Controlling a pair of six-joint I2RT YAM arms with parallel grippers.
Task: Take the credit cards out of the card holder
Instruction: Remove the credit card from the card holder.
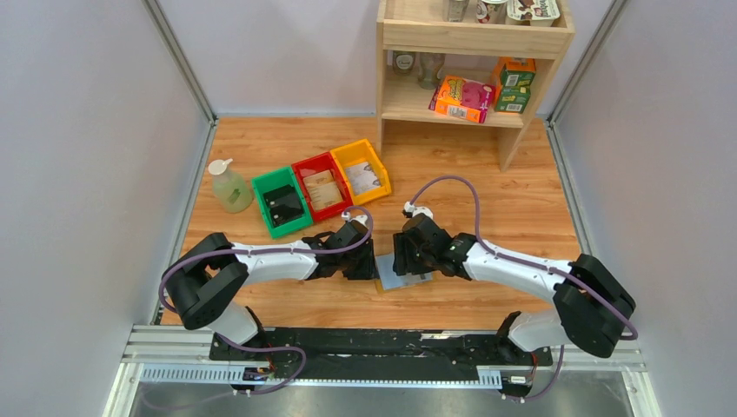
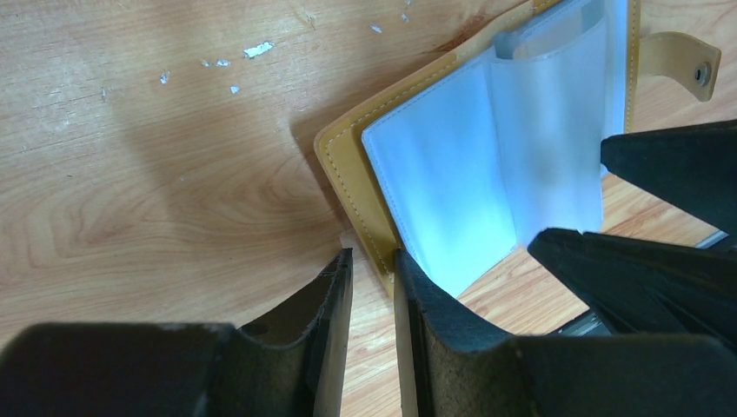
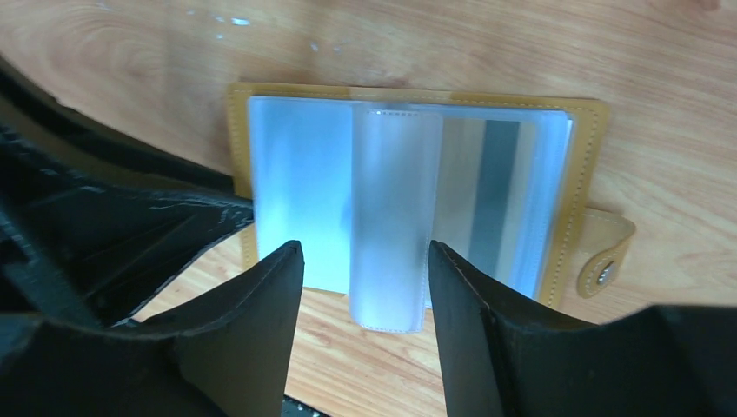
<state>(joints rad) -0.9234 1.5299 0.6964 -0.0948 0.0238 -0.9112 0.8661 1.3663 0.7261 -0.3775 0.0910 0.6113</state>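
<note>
The mustard-yellow card holder (image 1: 407, 273) lies open on the wooden table between my two grippers. Its pale blue-grey pockets (image 2: 461, 174) face up and one clear sleeve (image 3: 391, 217) stands up in the middle. A whitish credit card with a dark stripe (image 3: 488, 187) sits in the right-hand pocket. My left gripper (image 2: 374, 258) is closed to a narrow gap on the holder's yellow left edge (image 2: 352, 174); it also shows in the top view (image 1: 368, 262). My right gripper (image 3: 365, 250) is open, its fingers on either side of the raised sleeve, not touching it; it also shows in the top view (image 1: 403, 257).
Green (image 1: 281, 202), red (image 1: 322, 187) and yellow (image 1: 361, 171) bins stand in a row behind the left arm, with a soap bottle (image 1: 228, 185) to their left. A wooden shelf unit (image 1: 474, 95) with boxes stands at the back right. The holder's snap tab (image 3: 604, 261) sticks out on the right.
</note>
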